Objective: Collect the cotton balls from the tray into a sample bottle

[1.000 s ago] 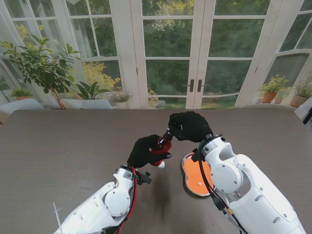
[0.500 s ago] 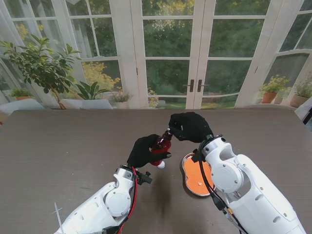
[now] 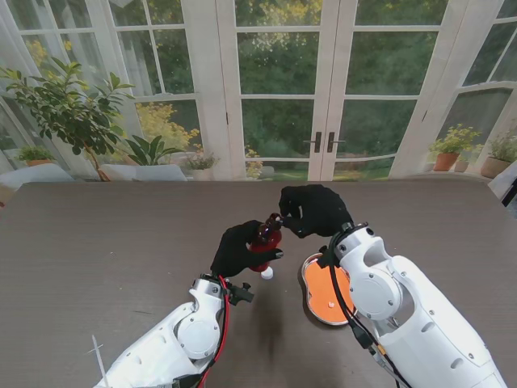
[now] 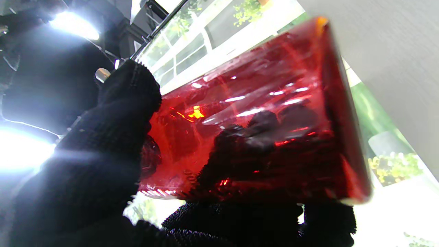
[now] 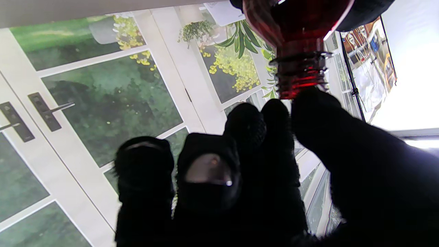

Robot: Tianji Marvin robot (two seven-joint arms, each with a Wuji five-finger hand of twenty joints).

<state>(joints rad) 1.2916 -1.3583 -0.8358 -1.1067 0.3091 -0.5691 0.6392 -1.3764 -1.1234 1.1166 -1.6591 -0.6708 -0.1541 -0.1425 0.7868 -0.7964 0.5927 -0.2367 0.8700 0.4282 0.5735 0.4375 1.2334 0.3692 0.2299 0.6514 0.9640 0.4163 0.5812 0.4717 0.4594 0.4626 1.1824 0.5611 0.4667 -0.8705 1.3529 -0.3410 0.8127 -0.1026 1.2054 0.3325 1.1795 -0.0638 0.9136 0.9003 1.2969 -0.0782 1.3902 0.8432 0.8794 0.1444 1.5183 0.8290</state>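
My left hand [image 3: 238, 250] is shut on a translucent red sample bottle [image 3: 265, 236], held above the table with its neck tilted toward the right hand. In the left wrist view the bottle [image 4: 260, 113] fills the picture with black fingers [image 4: 103, 144] wrapped around it. My right hand [image 3: 311, 208] hovers at the bottle's mouth with its fingers bunched together. The right wrist view shows the threaded neck [image 5: 301, 68] touching the thumb and fingertips [image 5: 247, 127], with no cotton visible between them. The orange tray [image 3: 323, 295] lies by my right forearm; cotton balls on it are too small to make out.
A small white object [image 3: 266, 273] lies on the dark table [image 3: 121, 234] just under the bottle. My right arm covers part of the tray. Glass doors and potted plants stand beyond the table's far edge.
The left hand has shifted the bottle a little and turned it more upright, keeping its neck close to the right fingertips. The right hand has hardly moved.
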